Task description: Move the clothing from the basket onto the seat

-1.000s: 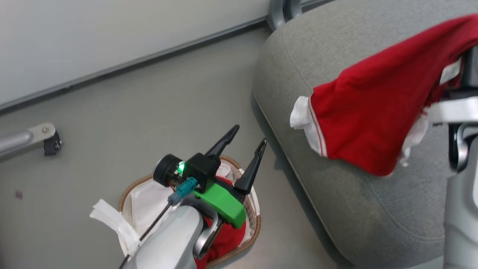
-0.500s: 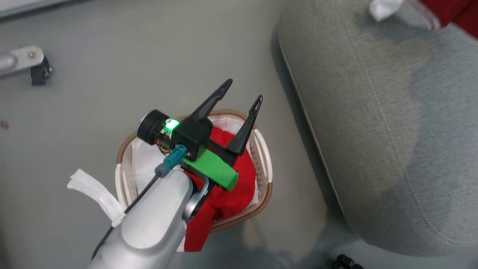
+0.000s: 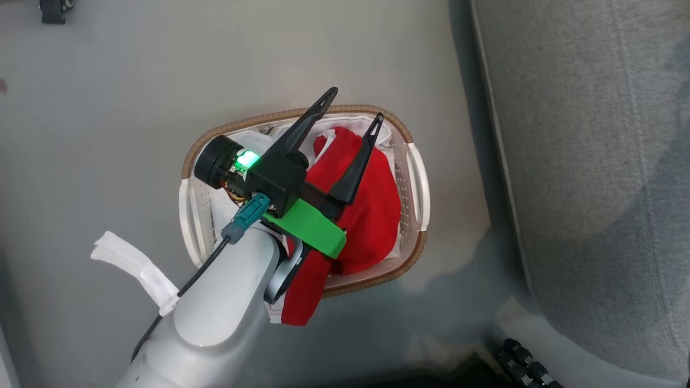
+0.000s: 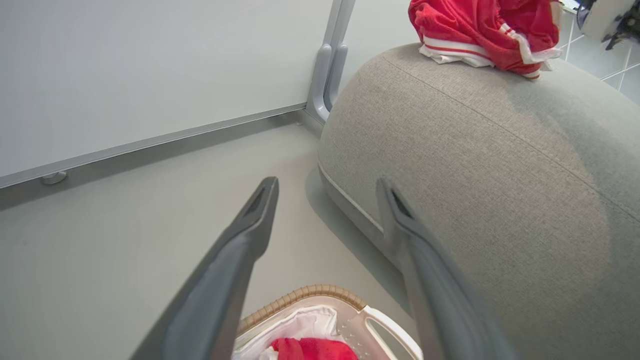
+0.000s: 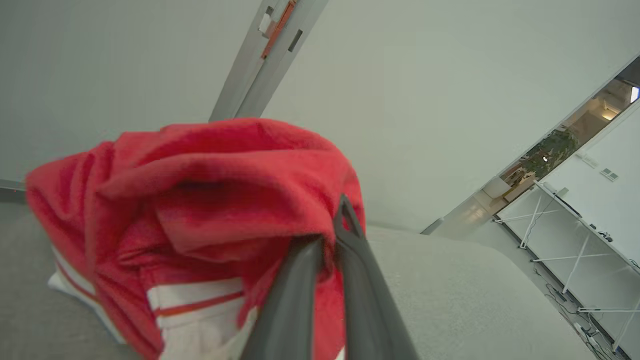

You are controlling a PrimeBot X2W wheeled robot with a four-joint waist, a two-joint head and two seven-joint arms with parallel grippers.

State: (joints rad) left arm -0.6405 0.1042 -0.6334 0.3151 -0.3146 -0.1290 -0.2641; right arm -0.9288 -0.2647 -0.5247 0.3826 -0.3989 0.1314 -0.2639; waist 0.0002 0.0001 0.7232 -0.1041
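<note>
One red garment [image 3: 372,215] is lying crumpled in the basket [image 3: 419,183], bright red and soft. It is filling the half nearer the seat [image 3: 593,161]. Its long axis is running slantwise across the oval's shorter width, from the far woven rim down to the near one. There a tail with a white hem is spilling over the edge and pointing toward the robot. The white liner [image 4: 305,325] is showing in the rest of the basket.

The other red garment [image 5: 200,200] is sitting bunched in a heap on top of the seat. Its white trim, crossed by a thin red stripe, is facing downward against the grey weave. In the left wrist view this heap is stretching sideways along the seat's crown.

The right gripper [image 5: 334,225] is pinching a fold of that heap, its two fingers pressed together on the cloth. The left gripper [image 3: 353,106] is hovering over the basket with its fingers spread wide and nothing between them, tips pointing toward the far rim. The basket is standing on the grey floor [image 3: 108,108] just beside the seat's rounded edge.
</note>
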